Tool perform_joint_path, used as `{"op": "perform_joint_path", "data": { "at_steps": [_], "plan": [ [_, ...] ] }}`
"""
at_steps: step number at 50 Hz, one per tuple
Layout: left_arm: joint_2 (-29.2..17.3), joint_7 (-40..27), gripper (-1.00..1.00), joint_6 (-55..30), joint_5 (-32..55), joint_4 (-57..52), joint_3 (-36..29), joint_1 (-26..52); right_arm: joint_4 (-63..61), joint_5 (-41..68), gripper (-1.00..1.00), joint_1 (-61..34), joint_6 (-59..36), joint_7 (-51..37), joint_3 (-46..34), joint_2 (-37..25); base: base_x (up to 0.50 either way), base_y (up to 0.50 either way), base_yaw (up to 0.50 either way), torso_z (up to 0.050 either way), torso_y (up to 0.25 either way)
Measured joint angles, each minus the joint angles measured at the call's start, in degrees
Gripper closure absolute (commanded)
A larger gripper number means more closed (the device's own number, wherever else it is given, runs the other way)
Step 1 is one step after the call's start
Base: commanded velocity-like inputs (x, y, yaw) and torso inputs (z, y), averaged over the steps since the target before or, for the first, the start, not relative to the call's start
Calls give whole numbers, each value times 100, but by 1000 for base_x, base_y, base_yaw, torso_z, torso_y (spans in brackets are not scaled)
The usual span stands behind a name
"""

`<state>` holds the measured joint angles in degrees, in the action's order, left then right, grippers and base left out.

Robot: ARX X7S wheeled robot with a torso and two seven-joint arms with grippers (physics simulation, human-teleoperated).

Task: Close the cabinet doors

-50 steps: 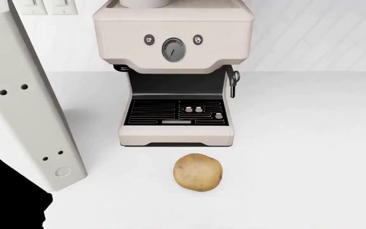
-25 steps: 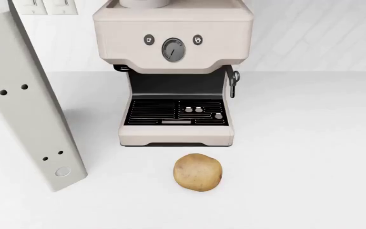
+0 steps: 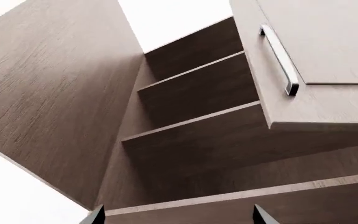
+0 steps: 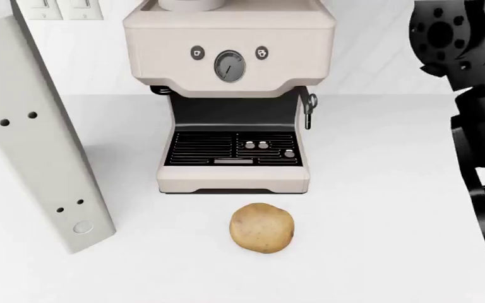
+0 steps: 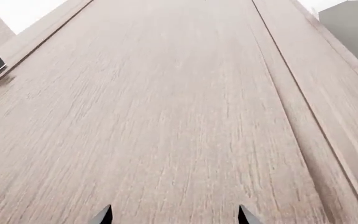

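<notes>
An open cabinet door [image 4: 32,126] juts toward me at the left of the head view: a tall off-white panel whose thick edge has pairs of small dark holes and a round mark. In the left wrist view my left gripper [image 3: 177,217] is open and empty. It faces brown wooden shelves [image 3: 191,116] of an open cabinet. My right gripper [image 5: 175,215] is open and empty, close to a flat brown wood-grain face [image 5: 166,116]. The black right arm [image 4: 479,126] rises along the head view's right edge. Neither gripper shows in the head view.
A cream coffee machine [image 4: 230,95] stands at the back middle of the white counter [image 4: 394,221], with a potato [image 4: 262,227] in front of it. A brown wooden front with a silver bar handle [image 3: 279,60] hangs beside the open shelves.
The dark shape of my left arm has left the head view's lower left corner. My right arm has come into view at the right edge. The door, machine and potato have not moved.
</notes>
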<state>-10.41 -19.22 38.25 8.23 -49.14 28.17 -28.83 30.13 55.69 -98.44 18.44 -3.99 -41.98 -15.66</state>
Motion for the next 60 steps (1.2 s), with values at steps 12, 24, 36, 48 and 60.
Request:
{"op": "perform_joint_path", "data": {
  "at_steps": [12,24,36,48,60],
  "plan": [
    [332,-156,-100,438,101,-57,585,-642,1834,80,-100,-364,494,1018,119,758,0,0,0,0,0],
    [518,-253,-100,719,205,-39,942,-998,2888,915,-100,-630,1215,1457,-584,1151,0,0,0,0,0],
    [590,-287,-100,840,226,-23,1047,-1127,3376,1931,-100,-776,1943,1618,-1657,1277,0,0,0,0,0],
    [528,-291,-100,733,142,-47,928,-1015,1620,2400,-100,-491,1927,577,-2582,395,0,0,0,0,0],
    [129,-183,-100,259,-30,-25,258,-394,-1482,1922,-100,-126,2002,-1137,-3177,-1312,0,0,0,0,0]
  ]
}}
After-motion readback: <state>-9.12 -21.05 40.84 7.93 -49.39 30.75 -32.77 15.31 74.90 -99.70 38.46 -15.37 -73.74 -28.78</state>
